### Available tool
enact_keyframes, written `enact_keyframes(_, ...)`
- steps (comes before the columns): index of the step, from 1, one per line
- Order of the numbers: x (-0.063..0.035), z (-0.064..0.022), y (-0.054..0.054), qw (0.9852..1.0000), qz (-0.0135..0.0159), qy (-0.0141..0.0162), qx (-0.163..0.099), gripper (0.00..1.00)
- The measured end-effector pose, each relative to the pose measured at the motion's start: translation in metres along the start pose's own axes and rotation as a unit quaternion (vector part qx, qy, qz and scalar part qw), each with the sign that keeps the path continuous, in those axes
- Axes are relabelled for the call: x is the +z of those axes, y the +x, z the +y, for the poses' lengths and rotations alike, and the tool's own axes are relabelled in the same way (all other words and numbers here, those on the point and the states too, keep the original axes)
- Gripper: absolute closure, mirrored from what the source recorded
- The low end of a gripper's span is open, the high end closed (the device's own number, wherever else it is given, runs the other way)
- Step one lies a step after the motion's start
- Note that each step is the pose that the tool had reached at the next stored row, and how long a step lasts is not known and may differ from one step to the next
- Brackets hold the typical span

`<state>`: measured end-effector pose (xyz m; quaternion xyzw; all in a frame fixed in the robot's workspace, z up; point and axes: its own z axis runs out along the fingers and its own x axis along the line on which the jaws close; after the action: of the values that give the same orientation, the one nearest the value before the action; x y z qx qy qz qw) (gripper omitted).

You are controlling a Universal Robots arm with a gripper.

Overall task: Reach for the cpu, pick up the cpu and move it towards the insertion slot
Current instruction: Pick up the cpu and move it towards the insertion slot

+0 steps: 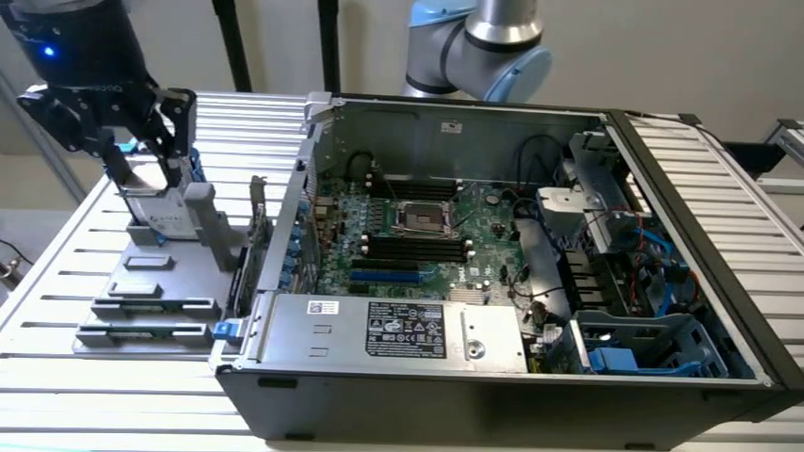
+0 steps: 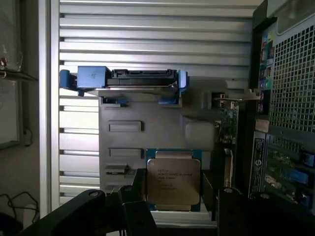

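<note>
The cpu (image 2: 173, 179) is held in the gripper above a grey tray (image 1: 188, 273) on the slatted table (image 1: 75, 245), 9 o'clock from the case (image 1: 503, 395); gripper (image 1: 145, 174) fingers closed on the cpu.

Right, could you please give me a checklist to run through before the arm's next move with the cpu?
1. Gripper above the grey tray: ok.
2. cpu centred in the gripper: ok.
3. Grip on the cpu: ok.
4. Insertion slot in view, nothing lying on it: ok.
5. Computer case open on top: ok.
6. Level path from tray to slot: not ok, the case wall stands between.
</note>
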<state>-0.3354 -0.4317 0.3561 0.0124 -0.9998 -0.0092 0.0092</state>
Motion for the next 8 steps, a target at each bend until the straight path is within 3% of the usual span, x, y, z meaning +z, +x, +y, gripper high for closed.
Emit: enact_keyframes(8,-0.0142,-0.0006,-0.036,1.0,0.0012,-0.0048,0.0,0.46)
